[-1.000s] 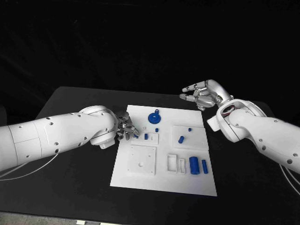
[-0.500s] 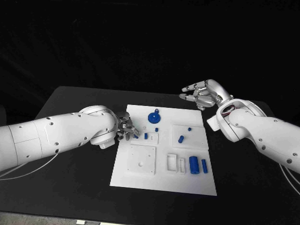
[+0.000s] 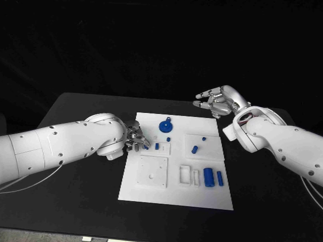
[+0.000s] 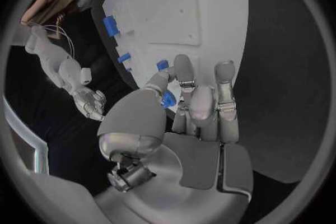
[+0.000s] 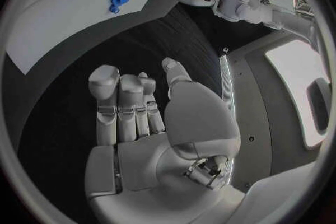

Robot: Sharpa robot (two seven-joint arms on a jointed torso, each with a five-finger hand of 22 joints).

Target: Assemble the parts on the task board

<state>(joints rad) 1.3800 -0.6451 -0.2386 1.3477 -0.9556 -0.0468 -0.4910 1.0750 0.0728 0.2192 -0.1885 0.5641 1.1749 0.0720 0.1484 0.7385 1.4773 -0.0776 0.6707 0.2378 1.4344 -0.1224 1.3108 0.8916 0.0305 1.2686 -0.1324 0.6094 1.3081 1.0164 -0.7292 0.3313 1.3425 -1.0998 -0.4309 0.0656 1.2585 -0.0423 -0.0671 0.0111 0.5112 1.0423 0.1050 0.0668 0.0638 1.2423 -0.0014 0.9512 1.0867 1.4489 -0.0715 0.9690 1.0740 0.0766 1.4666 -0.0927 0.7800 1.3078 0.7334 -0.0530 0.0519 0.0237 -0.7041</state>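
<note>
The white task board (image 3: 177, 194) lies in the middle of the black table. My left hand (image 3: 138, 138) hovers at the board's left edge and pinches a small blue part (image 4: 168, 99) between thumb and finger. A short blue peg (image 3: 157, 146) stands just beside those fingers. On the board are also a round blue disc with a knob (image 3: 166, 126), a small blue piece (image 3: 195, 149) and two blue cylinders (image 3: 209, 177) side by side. My right hand (image 3: 218, 102) is raised beyond the board's far right corner, fingers apart, palm (image 5: 150, 140) bare.
White square insert blocks (image 3: 153, 172) and a slotted white block (image 3: 185, 174) sit on the near half of the board. Bare black table (image 3: 82, 201) lies to both sides of the board.
</note>
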